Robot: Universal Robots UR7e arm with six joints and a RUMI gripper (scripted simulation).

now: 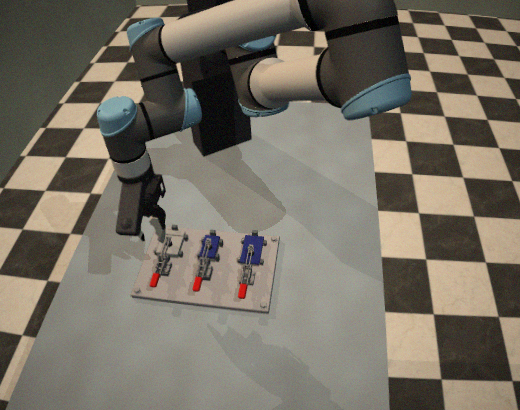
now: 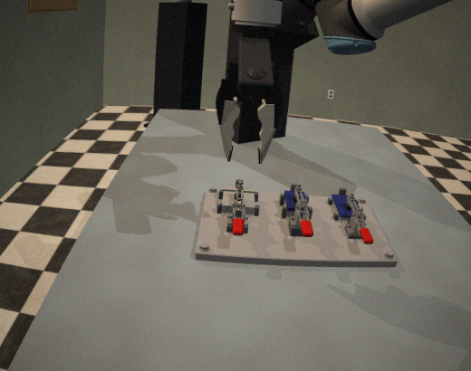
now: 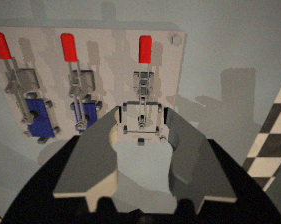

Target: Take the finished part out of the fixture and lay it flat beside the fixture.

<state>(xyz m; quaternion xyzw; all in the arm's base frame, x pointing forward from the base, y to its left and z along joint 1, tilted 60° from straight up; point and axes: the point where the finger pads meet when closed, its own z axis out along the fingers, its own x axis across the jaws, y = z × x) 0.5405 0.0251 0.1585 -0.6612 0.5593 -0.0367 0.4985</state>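
two blue blanks (image 1: 210, 247) (image 1: 252, 251), three clamps (image 1: 156, 279)

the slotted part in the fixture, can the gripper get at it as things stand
Probably not yet. The gripper hangs above the pale slotted part, with nothing between its part-open fingers, but the toggle clamp lies across the part's top.

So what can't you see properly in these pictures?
- Milled slot on the pale part: every view, too small; its clamp bar lies over it.
- Arm's base: top view, covered by the arm.
- Pincer tips: top view, blurred against the fixture plate.
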